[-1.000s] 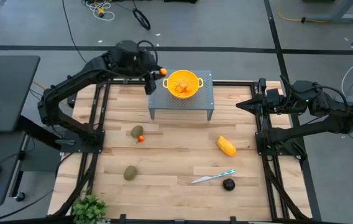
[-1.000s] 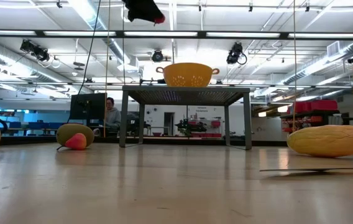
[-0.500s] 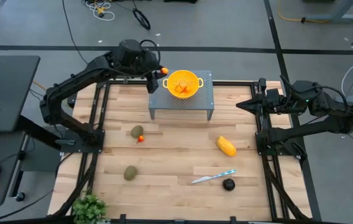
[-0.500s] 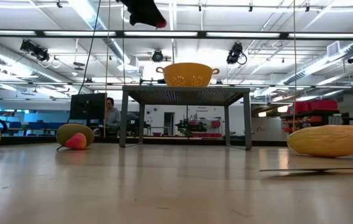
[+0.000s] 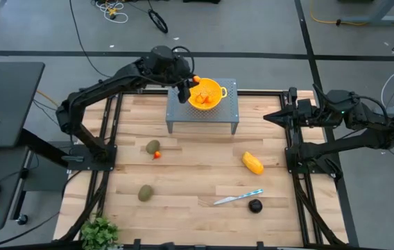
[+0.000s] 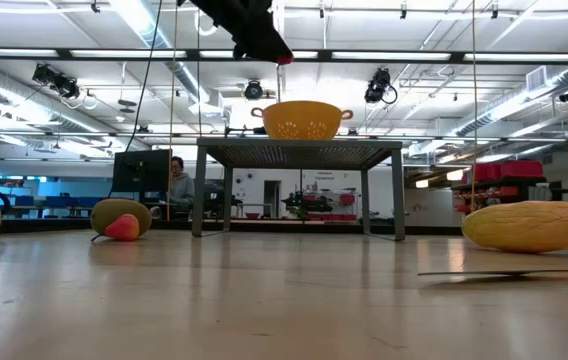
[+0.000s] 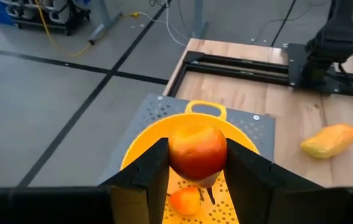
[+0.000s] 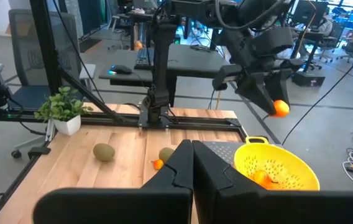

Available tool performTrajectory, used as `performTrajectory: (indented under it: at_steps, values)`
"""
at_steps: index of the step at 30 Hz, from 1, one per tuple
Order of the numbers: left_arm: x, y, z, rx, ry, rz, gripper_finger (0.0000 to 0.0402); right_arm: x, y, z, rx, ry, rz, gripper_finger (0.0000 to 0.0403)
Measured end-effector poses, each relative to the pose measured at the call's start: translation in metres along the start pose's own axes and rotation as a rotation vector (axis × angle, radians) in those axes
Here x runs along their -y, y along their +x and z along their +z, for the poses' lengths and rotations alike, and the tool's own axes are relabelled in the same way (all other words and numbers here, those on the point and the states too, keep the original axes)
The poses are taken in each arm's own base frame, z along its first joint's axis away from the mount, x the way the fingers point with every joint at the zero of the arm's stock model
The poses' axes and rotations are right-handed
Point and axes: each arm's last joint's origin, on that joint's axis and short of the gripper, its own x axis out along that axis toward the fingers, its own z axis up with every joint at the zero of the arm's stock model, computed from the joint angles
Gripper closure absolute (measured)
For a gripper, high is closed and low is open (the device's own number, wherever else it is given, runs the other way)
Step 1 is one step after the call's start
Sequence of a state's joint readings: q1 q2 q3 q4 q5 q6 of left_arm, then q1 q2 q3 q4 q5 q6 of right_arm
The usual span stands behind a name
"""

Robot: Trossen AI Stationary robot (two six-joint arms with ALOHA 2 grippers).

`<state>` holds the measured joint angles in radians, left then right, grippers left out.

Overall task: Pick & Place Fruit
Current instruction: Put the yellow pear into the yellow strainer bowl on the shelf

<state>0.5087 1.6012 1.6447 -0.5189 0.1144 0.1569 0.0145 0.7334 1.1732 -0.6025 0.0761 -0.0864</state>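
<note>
My left gripper [image 5: 191, 82] is high above the far-left rim of the yellow perforated bowl [image 5: 206, 92] and is shut on a small orange-red fruit [image 7: 196, 149]. The bowl stands on a grey perforated stand [image 5: 202, 117] and holds other orange pieces [image 7: 186, 200]. On the table lie two olive-brown ovals [image 5: 153, 146] [image 5: 145, 193], a tiny orange-red fruit [image 5: 157, 155] beside the first, a yellow-orange oblong [image 5: 252, 163] and a dark round fruit [image 5: 255, 205]. My right gripper [image 5: 269, 116] waits, shut, at the table's right edge. My left gripper pinches the small orange-red fruit [image 8: 280, 108] between its two fingers [image 7: 153, 167], one on each side of it. The fingers slant down from the table's left side. The fruit is lifted clear, above the bowl's rim [image 6: 282, 60].
A slim silver knife with a pale blue handle [image 5: 238, 197] lies near the dark round fruit. A small potted plant [image 5: 100, 231] stands at the table's near-left corner. A person sits at a monitor [image 6: 178, 180] in the room behind.
My left gripper has carried the orange-red fruit toward the table's right, from left of the bowl to above the bowl's rim, and has kept shut on it. Nothing else has moved.
</note>
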Motion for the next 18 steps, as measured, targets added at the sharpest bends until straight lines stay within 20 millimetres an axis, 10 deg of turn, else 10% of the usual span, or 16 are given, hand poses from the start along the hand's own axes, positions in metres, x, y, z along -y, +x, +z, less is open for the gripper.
performTrajectory:
  at_steps: [18]
  values:
    - [-0.004,0.011,0.009,0.121,-0.002,0.014,0.0258,0.000,0.000,0.000,0.000,-0.008,0.000,0.0402]
